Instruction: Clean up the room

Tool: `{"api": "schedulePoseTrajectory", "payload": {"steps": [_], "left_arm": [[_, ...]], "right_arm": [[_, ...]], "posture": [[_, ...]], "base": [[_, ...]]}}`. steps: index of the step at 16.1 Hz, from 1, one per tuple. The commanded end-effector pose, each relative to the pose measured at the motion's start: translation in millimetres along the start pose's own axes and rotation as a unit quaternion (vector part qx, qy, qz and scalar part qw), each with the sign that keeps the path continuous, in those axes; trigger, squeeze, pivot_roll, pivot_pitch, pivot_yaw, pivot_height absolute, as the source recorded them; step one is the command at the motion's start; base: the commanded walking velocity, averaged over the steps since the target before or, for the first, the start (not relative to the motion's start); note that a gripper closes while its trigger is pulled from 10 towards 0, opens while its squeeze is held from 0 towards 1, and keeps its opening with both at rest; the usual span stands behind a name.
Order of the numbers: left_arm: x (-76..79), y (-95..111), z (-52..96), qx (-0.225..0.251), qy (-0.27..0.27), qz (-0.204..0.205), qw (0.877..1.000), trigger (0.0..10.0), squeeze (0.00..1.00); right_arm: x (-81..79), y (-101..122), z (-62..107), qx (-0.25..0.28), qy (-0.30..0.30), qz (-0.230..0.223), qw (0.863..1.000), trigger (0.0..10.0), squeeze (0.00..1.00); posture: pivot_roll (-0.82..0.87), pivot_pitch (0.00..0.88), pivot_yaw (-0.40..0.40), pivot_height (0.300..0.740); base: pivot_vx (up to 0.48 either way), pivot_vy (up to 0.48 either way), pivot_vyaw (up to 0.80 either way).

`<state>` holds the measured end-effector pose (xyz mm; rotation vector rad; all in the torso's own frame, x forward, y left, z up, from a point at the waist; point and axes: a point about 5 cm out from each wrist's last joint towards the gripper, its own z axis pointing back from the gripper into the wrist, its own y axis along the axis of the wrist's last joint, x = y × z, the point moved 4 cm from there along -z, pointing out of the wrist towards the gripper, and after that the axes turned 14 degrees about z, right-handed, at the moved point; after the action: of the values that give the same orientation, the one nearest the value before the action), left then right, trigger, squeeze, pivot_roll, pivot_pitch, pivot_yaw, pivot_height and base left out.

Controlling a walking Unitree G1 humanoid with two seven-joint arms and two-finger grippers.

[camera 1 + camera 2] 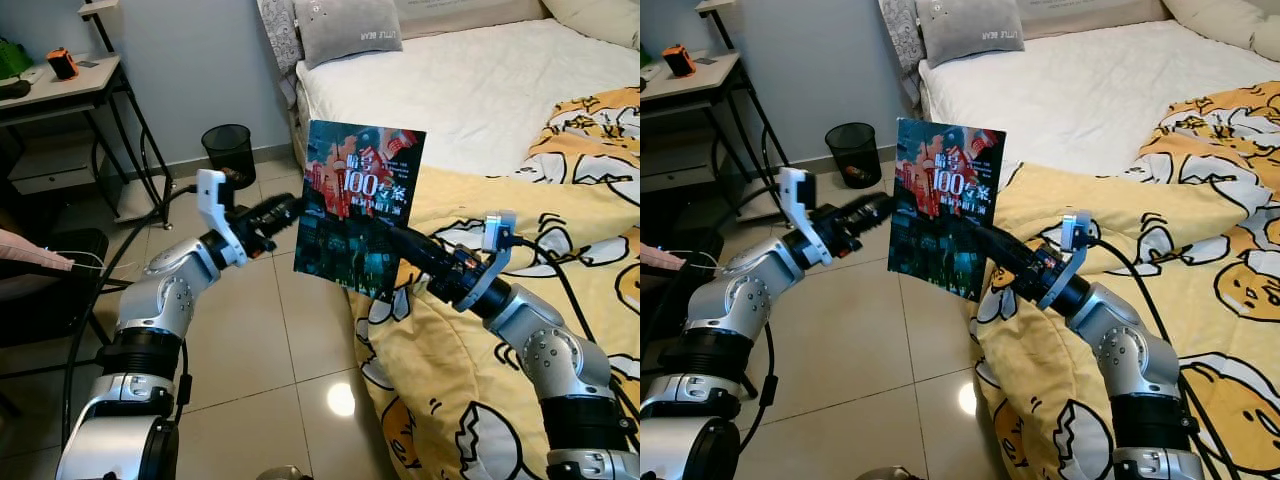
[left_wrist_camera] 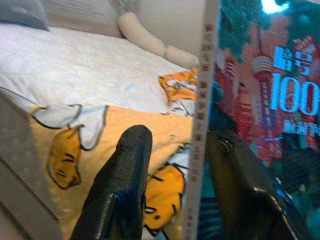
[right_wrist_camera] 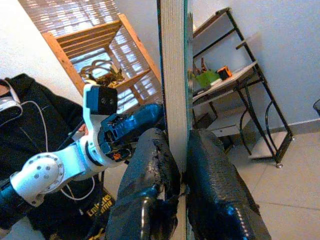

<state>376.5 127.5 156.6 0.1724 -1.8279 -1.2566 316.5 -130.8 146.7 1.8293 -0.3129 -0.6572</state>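
I hold a book (image 1: 360, 208) upright in the air in front of me, above the floor (image 1: 250, 330) just beside the bed (image 1: 470, 90), its cover with the big "100" facing me. My right gripper (image 3: 181, 150) is clamped on its edge: in the right wrist view the page block runs straight up between my two black fingers (image 3: 150, 165), which press it from both sides. My left gripper (image 2: 175, 150) is at the book's other side; in the left wrist view the spine passes between its fingers (image 2: 127, 165), one finger against the cover, the other standing off from the back with a gap, so that gripper is spread around the book rather than pinching it. From my head, the book hides one of my right fingertips, and I cannot tell how far the left fingers reach behind it. A yellow blanket (image 1: 480, 400) with egg cartoons lies rumpled over the bed's near corner, below my right arm. A grey pillow (image 1: 345, 28) sits at the head of the bed, cut off at the top. A black bin (image 1: 229, 150) stands by the wall, next to a desk (image 1: 60, 85). The small print on the cover is too fine to read.
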Motion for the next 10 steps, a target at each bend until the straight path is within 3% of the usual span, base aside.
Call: {"api": "schedulePoseTrajectory", "payload": {"steps": [1,5,6,7,8,9,10], "left_arm": [[-5.0,6,3.9,0.023,0.015,-0.006,1.000,10.0,1.00],[-25.9,11,27.9,0.050,0.078,-0.011,0.996,10.0,1.00],[-39.4,9,46.5,0.060,0.122,-0.014,0.991,10.0,1.00],[-43.6,6,56.2,0.060,0.140,-0.017,0.988,10.0,1.00],[-43.9,2,61.8,0.056,0.143,-0.022,0.988,10.0,1.00],[-38.6,-8,63.3,0.042,0.143,-0.043,0.988,10.0,1.00],[-34.5,-13,61.0,0.032,0.142,-0.062,0.987,10.0,1.00]], "right_arm": [[1.2,8,-4.3,0.018,-0.002,0.013,1.000,0.0,0.00],[23.1,3,6.3,0.003,-0.090,0.039,0.995,0.0,0.00],[38.8,5,17.6,-0.004,-0.161,0.072,0.984,0.0,0.00],[47.4,9,23.9,-0.004,-0.205,0.095,0.974,0.0,0.00],[54.9,14,28.9,0.001,-0.245,0.111,0.963,0.0,0.00],[68.8,23,37.2,-0.001,-0.317,0.139,0.938,0.0,0.00],[74.4,26,40.9,-0.009,-0.349,0.160,0.923,0.0,0.00]], "posture": [[0.01,0.000,0.098,0.740],[0.02,0.000,0.102,0.740],[0.03,0.000,0.097,0.740],[0.03,0.000,0.097,0.740],[0.03,0.000,0.095,0.740],[0.05,0.000,0.078,0.740],[0.05,0.000,0.076,0.740]], "base": [[0.000,0.000,0.00],[0.000,0.000,0.00],[0.000,0.000,0.00],[0.000,0.000,0.00],[0.000,0.000,0.00],[0.000,0.000,0.00],[0.000,0.000,0.00]]}}
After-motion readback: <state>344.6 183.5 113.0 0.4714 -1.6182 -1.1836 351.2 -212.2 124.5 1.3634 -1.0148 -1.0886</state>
